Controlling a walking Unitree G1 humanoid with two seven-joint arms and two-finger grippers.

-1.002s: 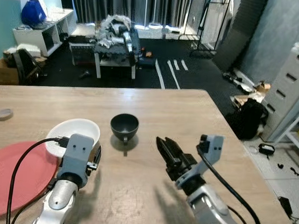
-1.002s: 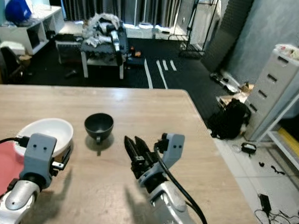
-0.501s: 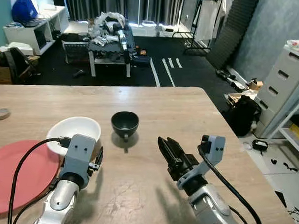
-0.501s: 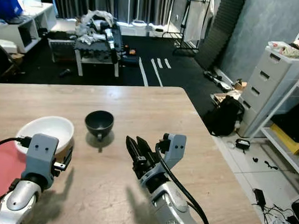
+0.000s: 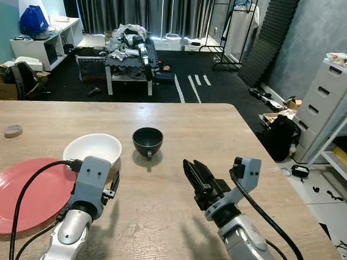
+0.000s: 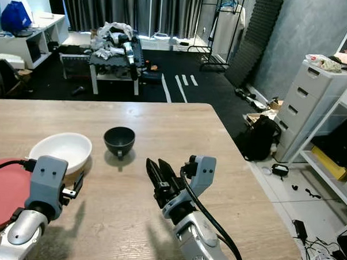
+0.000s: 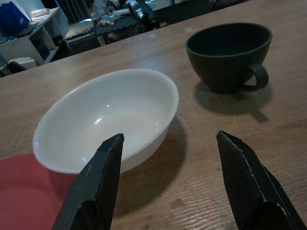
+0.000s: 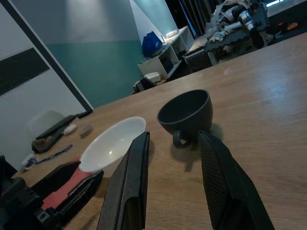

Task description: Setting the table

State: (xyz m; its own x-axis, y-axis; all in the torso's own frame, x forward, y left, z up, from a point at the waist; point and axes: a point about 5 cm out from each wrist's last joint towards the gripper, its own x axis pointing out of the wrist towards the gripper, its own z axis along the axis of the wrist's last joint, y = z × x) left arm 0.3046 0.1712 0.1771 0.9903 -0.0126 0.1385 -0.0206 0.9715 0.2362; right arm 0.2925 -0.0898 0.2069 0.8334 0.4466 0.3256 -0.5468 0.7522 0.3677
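A dark cup (image 5: 147, 141) with a small handle stands upright near the middle of the wooden table (image 5: 179, 121). To its left sits a white bowl (image 5: 93, 150), its near edge resting on a red plate (image 5: 22, 193) at the table's left. My left gripper (image 7: 168, 184) hovers just in front of the bowl, open with nothing between its fingers (image 7: 98, 182). My right gripper (image 5: 195, 176) hangs over the table in front of and right of the cup, open and empty; its fingers (image 8: 130, 184) point toward the cup (image 8: 186, 116).
A small grey disc (image 5: 13, 131) lies at the table's far left. Beyond the table is a dark floor with a cluttered low table (image 5: 131, 53) and white shelves (image 5: 48, 41). A grey drawer cabinet (image 5: 330, 102) and a black bag (image 5: 280, 134) stand at the right.
The camera has shifted, so the cup, bowl and plate sit slightly higher and further right in view. Both grippers hold the same pose, open.
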